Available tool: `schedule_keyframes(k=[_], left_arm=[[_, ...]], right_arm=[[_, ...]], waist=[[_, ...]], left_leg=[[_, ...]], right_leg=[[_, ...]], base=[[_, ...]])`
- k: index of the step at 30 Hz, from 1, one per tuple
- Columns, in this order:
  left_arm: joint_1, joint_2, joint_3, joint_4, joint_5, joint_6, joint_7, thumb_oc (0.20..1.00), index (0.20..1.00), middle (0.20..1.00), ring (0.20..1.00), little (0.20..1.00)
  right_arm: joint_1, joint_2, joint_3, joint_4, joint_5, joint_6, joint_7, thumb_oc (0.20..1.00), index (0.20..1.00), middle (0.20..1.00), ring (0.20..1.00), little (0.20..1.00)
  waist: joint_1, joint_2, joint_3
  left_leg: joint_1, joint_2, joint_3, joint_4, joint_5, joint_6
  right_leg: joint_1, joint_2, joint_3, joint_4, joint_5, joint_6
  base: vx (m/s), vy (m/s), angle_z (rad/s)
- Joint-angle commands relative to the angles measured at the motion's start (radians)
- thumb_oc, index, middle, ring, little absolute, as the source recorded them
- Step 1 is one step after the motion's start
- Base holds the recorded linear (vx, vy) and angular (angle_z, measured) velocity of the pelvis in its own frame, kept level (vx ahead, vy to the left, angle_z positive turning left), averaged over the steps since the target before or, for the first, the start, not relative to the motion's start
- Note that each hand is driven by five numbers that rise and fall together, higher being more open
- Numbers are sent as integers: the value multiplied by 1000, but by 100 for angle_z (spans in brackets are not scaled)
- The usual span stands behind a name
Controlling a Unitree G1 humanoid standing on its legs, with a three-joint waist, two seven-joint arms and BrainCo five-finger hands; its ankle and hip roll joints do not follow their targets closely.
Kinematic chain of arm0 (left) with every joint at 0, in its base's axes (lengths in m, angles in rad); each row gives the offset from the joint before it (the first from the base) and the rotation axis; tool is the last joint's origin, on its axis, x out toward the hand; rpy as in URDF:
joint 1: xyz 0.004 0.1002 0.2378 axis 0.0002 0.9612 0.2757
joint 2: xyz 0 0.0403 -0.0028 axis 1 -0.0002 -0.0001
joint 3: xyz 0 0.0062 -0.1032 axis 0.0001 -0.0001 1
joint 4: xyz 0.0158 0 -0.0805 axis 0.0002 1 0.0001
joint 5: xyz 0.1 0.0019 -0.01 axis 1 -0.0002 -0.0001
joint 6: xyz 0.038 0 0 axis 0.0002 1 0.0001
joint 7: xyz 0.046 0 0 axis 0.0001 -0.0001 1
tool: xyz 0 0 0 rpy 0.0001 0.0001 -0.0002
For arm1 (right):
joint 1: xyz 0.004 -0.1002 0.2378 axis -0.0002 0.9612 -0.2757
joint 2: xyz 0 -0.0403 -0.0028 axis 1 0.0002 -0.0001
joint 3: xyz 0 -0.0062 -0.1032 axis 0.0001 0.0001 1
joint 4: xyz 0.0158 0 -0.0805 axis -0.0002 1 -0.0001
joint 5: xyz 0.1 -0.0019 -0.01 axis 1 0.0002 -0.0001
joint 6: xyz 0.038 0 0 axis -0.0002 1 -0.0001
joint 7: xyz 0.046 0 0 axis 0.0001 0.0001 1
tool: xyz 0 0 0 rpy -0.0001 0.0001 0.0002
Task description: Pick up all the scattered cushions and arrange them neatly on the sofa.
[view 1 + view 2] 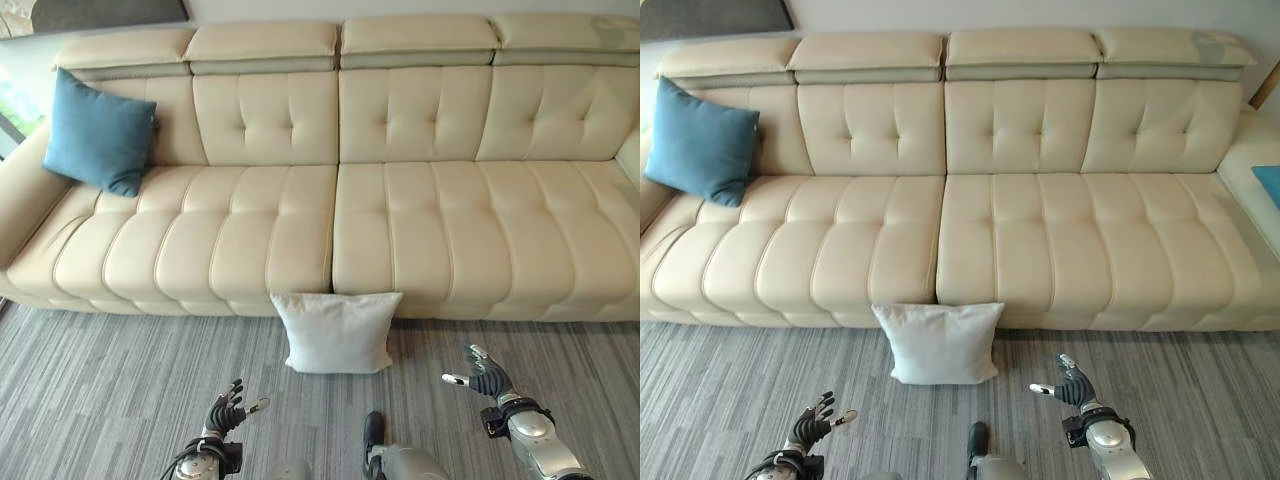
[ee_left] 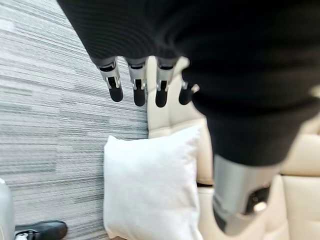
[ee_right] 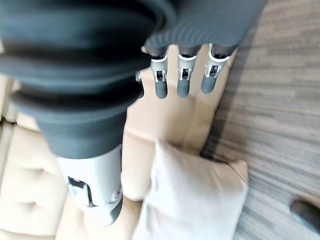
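A white cushion point(image 1: 336, 331) stands on the carpet, leaning against the front of the cream sofa point(image 1: 430, 240) at its middle seam. A blue cushion point(image 1: 98, 133) rests upright in the sofa's left corner against the backrest. My left hand point(image 1: 226, 410) hovers well above the carpet, short of the white cushion point(image 2: 150, 190) and to its left, fingers point(image 2: 137, 92) straight and holding nothing. My right hand point(image 1: 484, 376) hangs to the right of the white cushion point(image 3: 195, 195), also open and holding nothing, fingers point(image 3: 182, 82) spread.
Grey striped carpet point(image 1: 100, 380) covers the floor in front of the sofa. At the far right a chaise part of the sofa carries a bit of another blue item point(image 1: 1268, 180). A dark panel point(image 1: 110, 12) hangs on the wall above the sofa.
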Motion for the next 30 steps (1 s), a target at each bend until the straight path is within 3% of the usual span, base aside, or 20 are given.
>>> schedule_keyframes(k=[1,4,7,9,13,20,22,25,27,30], left_arm=[[-19,52,-11,-47,6,-26,1,1000,1000,1000,1000,1000],[-18,57,-11,-51,4,-26,0,1000,1000,1000,1000,1000],[-18,68,-5,-55,2,-26,9,1000,1000,1000,1000,1000],[-21,70,-3,-49,1,-23,8,1000,1000,1000,1000,1000],[-28,81,-3,-27,28,-24,2,1000,1000,1000,1000,1000],[-35,104,11,-49,25,-26,10,1000,1000,1000,1000,1000],[-46,119,26,-47,15,-29,19,1000,1000,1000,1000,1000],[-58,127,39,-40,-9,-33,27,1000,1000,1000,1000,1000],[-72,135,42,-36,-25,-38,31,1000,1000,1000,1000,1000],[-105,149,53,-17,-39,-45,39,1000,1000,1000,1000,1000]], right_arm=[[8,-23,-19,-19,22,-38,-10,1000,1000,1000,1000,1000],[7,-22,-17,-15,23,-37,-12,1000,1000,1000,1000,1000],[4,-11,-8,-5,20,-36,-17,1000,1000,1000,1000,1000],[5,-4,-8,2,18,-33,-16,1000,1000,1000,1000,1000],[12,19,-9,25,3,-21,1,1000,1000,1000,1000,1000],[-22,40,6,42,-7,-15,2,1000,1000,1000,1000,1000],[-58,47,18,65,-6,-14,-4,1000,1000,1000,1000,1000],[-97,45,38,79,-14,-12,-15,1000,1000,1000,1000,1000],[-107,30,47,80,-25,-10,-16,1000,1000,1000,1000,1000],[-135,17,68,105,-40,-11,-27,1000,1000,1000,1000,1000]], waist=[[-13,-29,5],[-2,-34,6],[17,-35,12],[18,-41,11],[10,-50,-24],[24,-53,-25],[35,-52,-13],[43,-48,7],[27,-52,31],[36,-67,52]], left_leg=[[-10,9,57,-274,22,19],[-48,17,61,-330,55,14],[-95,41,57,-404,141,-3],[-100,46,73,-404,151,-4],[-44,6,101,-426,101,35],[-38,-22,129,-401,46,71],[-33,-30,144,-389,26,91],[-12,-37,153,-386,0,103],[-20,-50,131,-348,-13,106],[-67,-53,120,-295,-29,101]], right_leg=[[26,-80,47,71,-157,163],[50,-79,51,51,-163,168],[93,-62,60,35,-179,167],[107,-63,66,43,-185,170],[122,-114,93,65,-171,216],[82,-167,103,109,-137,260],[33,-194,93,184,-95,282],[-39,-225,28,192,-61,275],[-70,-216,57,174,-65,269],[-80,-208,52,181,-87,252]], base=[[185,-15,13],[132,31,12],[142,61,-4],[197,166,-18],[229,318,-20],[54,189,-12],[51,187,-14],[51,74,-41],[79,2,-21],[10,-71,37]])
